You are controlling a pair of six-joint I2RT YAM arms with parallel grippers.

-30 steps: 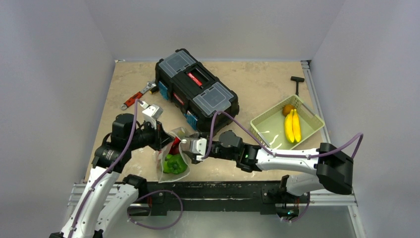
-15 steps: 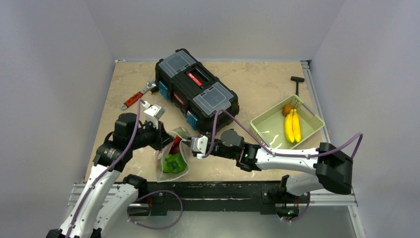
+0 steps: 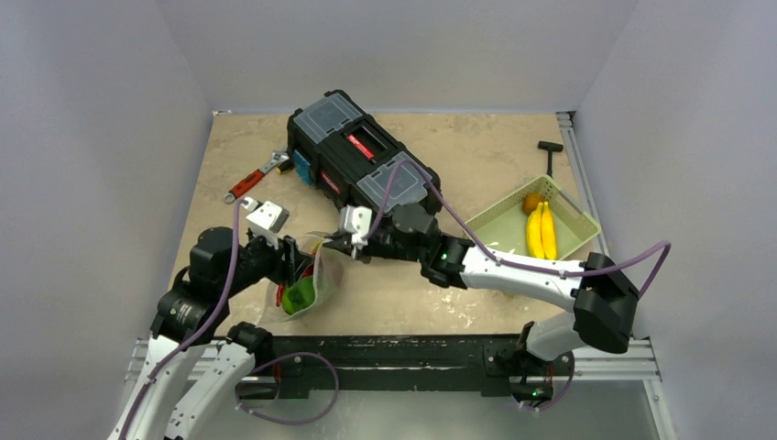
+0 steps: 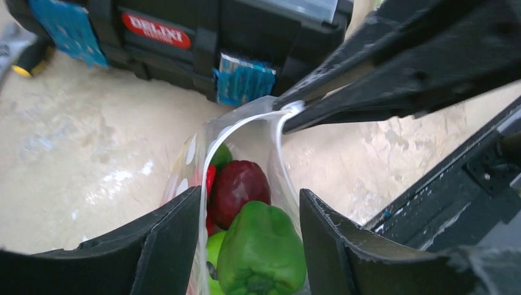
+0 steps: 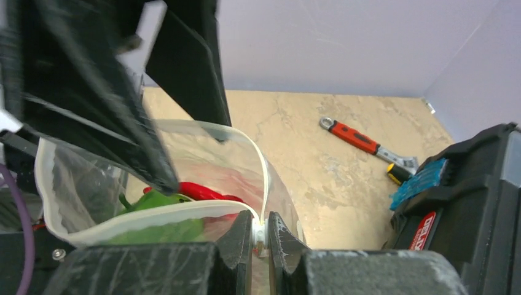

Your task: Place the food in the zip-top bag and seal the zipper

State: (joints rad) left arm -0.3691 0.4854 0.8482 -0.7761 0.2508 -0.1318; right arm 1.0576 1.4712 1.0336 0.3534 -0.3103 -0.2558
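The zip-top bag stands tilted on the table with its mouth gaping. Inside lies the food: a green pepper, a dark red one and a red piece. My right gripper is shut on the end of the zipper, holding that corner up; its black fingers show in the left wrist view. My left gripper is open, with a finger on each side of the bag's body.
A black toolbox stands just behind the bag. A red-handled wrench lies to its left. At the right, a pale green basket holds bananas. A black T-shaped tool lies at the back right.
My right gripper has shut on the zipper end and lifted it up toward the toolbox. My left gripper has opened, let go of the bag and drawn back a little to the left.
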